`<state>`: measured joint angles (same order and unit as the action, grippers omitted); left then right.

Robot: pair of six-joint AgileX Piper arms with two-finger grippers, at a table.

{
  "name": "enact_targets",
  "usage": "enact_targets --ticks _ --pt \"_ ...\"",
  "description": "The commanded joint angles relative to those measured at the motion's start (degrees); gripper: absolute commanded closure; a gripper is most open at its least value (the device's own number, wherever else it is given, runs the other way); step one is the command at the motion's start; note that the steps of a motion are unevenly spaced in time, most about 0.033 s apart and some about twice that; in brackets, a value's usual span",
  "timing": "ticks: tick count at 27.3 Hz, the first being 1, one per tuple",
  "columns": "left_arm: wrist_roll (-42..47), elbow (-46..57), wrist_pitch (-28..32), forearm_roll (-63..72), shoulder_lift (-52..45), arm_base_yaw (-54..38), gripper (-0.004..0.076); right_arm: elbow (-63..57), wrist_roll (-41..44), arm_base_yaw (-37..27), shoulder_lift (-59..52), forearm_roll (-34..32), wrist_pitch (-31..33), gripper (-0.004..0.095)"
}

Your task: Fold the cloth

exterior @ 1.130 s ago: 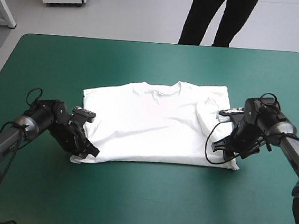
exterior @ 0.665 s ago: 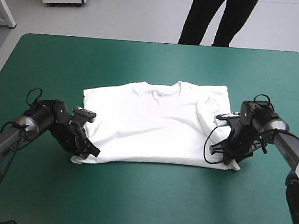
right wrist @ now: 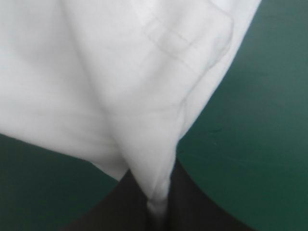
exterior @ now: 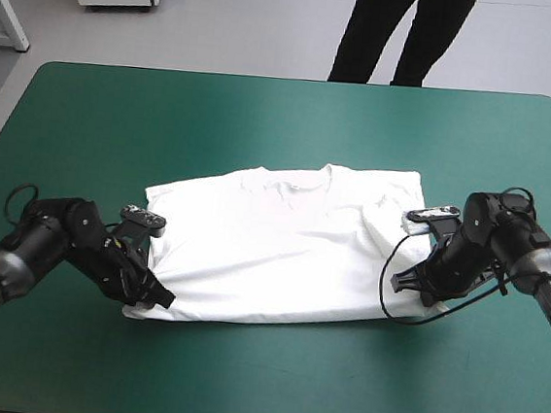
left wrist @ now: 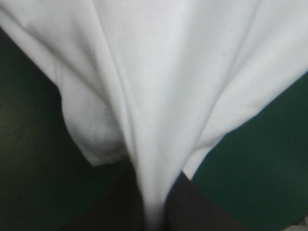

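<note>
The white T-shirt (exterior: 282,241) lies folded in half on the teal-green table (exterior: 284,119), collar toward the far edge. My left gripper (exterior: 148,297) pinches its near left corner, fingers all but shut with the cloth (left wrist: 159,96) bunched between them. At the near right corner my right gripper (exterior: 424,291) is shut on the T-shirt (right wrist: 125,86), which rises in a taut ridge from between its fingers (right wrist: 192,207). Both corners look slightly lifted and the sheet is stretched between the arms.
Bare teal-green cover (exterior: 269,372) runs along the near side of the table, and more lies beyond the collar toward the far edge.
Both grippers have risen and shifted slightly toward the near edge, stretching the T-shirt. The folded right sleeve flap has flattened out.
</note>
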<state>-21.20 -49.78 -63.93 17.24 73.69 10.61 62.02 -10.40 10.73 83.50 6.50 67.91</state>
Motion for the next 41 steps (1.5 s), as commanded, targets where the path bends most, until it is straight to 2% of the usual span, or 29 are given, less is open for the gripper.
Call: enact_targets --ticks 1,3,6,15,25,41 --pt "2.6 -4.0 -4.4 -2.3 -8.9 0.2 0.0727 1.5 0.7 0.0 -6.0 -0.5 1.6 0.0925" --pt "4.3 -7.5 -7.0 -3.8 -12.5 0.2 0.0727 1.5 1.1 0.0 -9.1 -0.5 2.5 0.0925" --pt "4.6 -10.7 -9.1 -3.4 -12.9 0.2 0.0727 1.5 1.7 0.0 -12.6 0.3 2.8 0.0925" --pt "5.6 -14.0 -8.2 -3.6 -12.7 0.2 0.0728 11.1 2.5 0.0 -11.6 0.3 1.4 0.0925" --pt "7.2 -14.0 -2.4 -7.9 -10.3 0.2 0.0728 20.8 2.3 0.0 -0.6 1.0 1.5 0.0925" --pt "7.5 -14.1 12.4 -12.8 4.8 0.1 0.0728 33.1 1.1 0.0 14.9 0.8 -2.2 0.0925"
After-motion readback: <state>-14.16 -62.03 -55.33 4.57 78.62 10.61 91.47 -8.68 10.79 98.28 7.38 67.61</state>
